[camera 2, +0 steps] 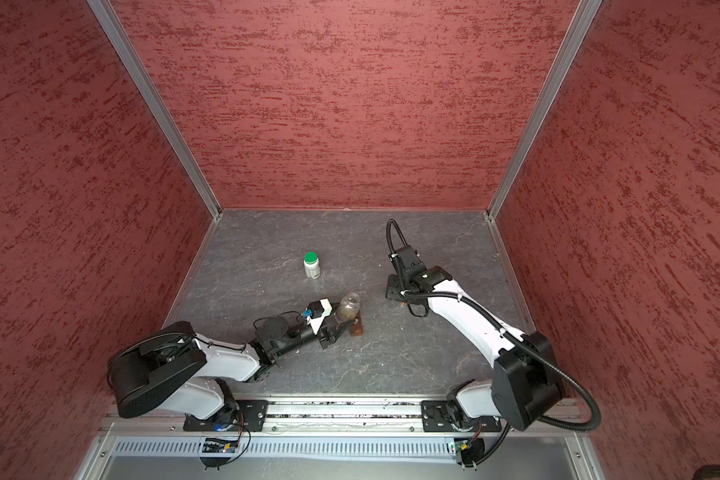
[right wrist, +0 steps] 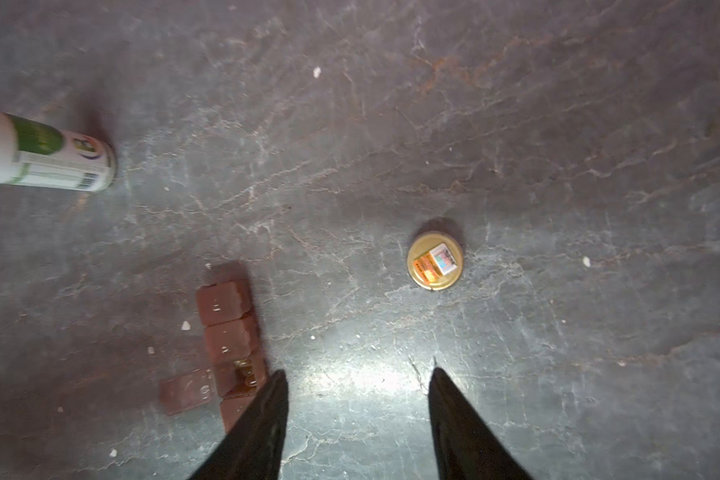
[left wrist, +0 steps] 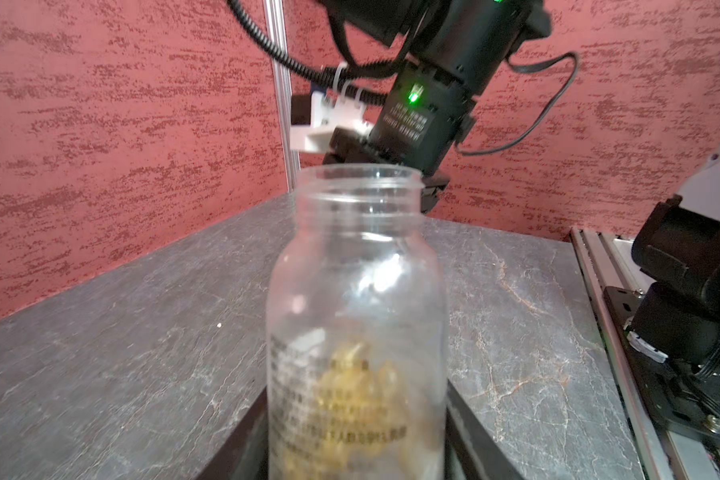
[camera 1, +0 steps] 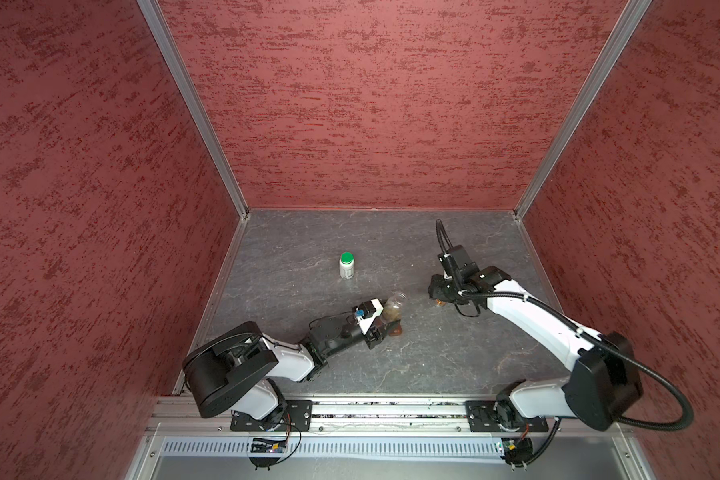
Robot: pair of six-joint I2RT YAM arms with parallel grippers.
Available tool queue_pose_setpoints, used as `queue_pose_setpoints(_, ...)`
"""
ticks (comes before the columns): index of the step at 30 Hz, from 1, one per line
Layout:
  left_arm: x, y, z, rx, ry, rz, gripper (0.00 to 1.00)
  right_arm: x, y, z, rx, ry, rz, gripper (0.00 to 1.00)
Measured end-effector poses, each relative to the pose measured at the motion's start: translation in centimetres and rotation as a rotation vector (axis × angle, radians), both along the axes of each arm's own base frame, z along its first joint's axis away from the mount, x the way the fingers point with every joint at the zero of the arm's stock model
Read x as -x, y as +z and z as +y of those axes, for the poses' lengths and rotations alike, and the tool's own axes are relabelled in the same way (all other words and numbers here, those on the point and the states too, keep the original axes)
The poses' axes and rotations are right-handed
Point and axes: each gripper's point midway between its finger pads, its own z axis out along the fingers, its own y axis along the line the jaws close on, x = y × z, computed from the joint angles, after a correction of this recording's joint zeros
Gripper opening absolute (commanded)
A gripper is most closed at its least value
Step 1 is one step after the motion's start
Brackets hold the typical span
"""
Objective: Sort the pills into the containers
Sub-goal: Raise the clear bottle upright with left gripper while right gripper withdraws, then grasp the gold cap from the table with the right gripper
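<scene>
My left gripper [left wrist: 356,419] is shut on a clear, uncapped bottle [left wrist: 358,299] with yellow pills [left wrist: 362,390] in its bottom. In both top views the bottle [camera 1: 393,307] [camera 2: 348,307] leans over a brown strip of pill compartments [camera 1: 396,330] [camera 2: 356,329]. The right wrist view shows this strip [right wrist: 229,324] with one lid flipped open and amber pills [right wrist: 244,370] inside. My right gripper [right wrist: 356,374] [camera 1: 438,291] hangs open and empty above the table. The bottle's gold cap [right wrist: 434,260] lies on the table just beyond its tips.
A white bottle with a green cap [camera 1: 346,265] [camera 2: 312,265] [right wrist: 42,153] stands upright further back on the grey stone table [camera 1: 308,232]. Red walls close three sides. The rail with the arm bases [camera 1: 391,409] runs along the front edge.
</scene>
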Motion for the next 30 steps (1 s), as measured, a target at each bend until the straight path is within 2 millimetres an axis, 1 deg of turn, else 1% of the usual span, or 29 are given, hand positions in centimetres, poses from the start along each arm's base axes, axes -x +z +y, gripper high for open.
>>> queue_pose_setpoints(3,0.4,0.6,0.2,0.027,-0.005,-0.022,0.0,-0.4,-1.9,-0.3,0.053,-0.006,0.059,0.67)
queue_pose_setpoints(7,0.8,0.9,0.3,0.038,-0.008,-0.037,0.0,-0.8,-4.1,-0.8,0.1,-0.018,0.123,0.71)
queue_pose_setpoints(13,1.0,0.8,0.3,0.024,-0.002,-0.053,0.0,-2.0,-5.9,-1.8,0.125,-0.046,0.176,0.74)
queue_pose_setpoints(18,1.1,1.1,0.4,0.016,0.001,-0.076,0.0,-2.8,-7.1,-2.8,0.126,-0.066,0.212,0.72)
queue_pose_setpoints(21,1.0,1.0,0.4,0.004,0.004,-0.084,0.0,-3.3,-7.7,-3.2,0.116,-0.071,0.234,0.7)
queue_pose_setpoints(25,1.0,0.6,0.4,-0.01,0.004,-0.082,0.0,-3.2,-8.6,-3.2,0.101,-0.057,0.27,0.68)
queue_pose_setpoints(30,0.7,-0.5,-0.1,-0.034,0.002,-0.064,0.0,-3.3,-9.3,-2.6,0.084,-0.03,0.295,0.65)
